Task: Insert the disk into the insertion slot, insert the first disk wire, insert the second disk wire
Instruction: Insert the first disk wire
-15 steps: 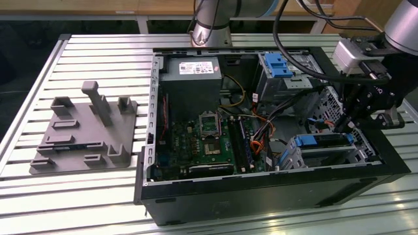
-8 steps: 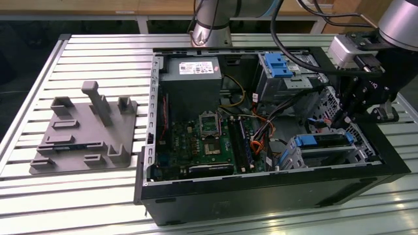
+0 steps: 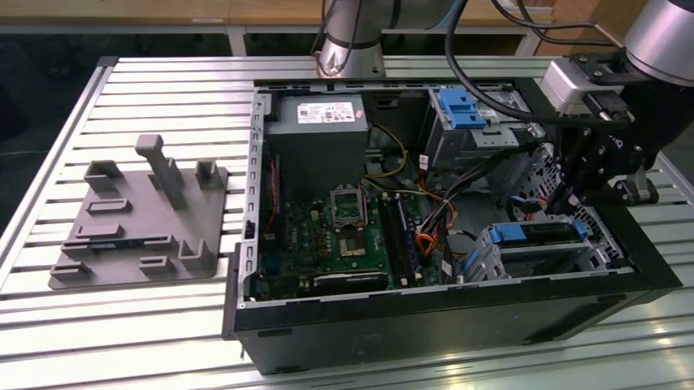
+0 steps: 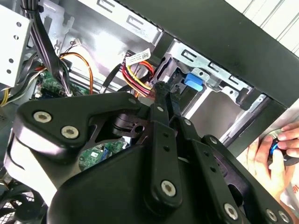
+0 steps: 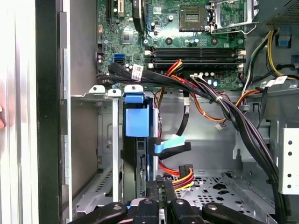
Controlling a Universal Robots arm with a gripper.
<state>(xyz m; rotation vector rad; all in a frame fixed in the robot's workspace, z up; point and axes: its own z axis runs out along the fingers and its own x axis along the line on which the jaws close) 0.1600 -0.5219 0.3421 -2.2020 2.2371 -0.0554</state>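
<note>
The disk (image 3: pixel 537 234), grey in a bright blue carrier, lies seated in the insertion slot (image 3: pixel 490 253), the low silver cage at the case's front corner on the exterior view's right. In the first wrist view the disk (image 5: pixel 137 119) is edge-on inside the cage (image 5: pixel 113 140). A blue-ended disk wire (image 5: pixel 170 145) sits against the disk's rear edge. A second disk wire (image 5: pixel 181 175) with red, yellow and black strands ends at my gripper (image 5: pixel 160 183). The gripper (image 4: pixel 161 87) is shut on that wire's plug, right behind the disk (image 4: pixel 193 81). In the exterior view my gripper (image 3: pixel 558 201) reaches down beside the cage.
A taller silver cage with a blue clip (image 3: pixel 461 106) stands at the case's back. The motherboard (image 3: pixel 347 236) and a thick cable bundle (image 5: pixel 243 121) lie close by. A grey fixture (image 3: pixel 141 219) rests on the slatted table. A person's hand (image 4: pixel 275 154) is just outside the case wall.
</note>
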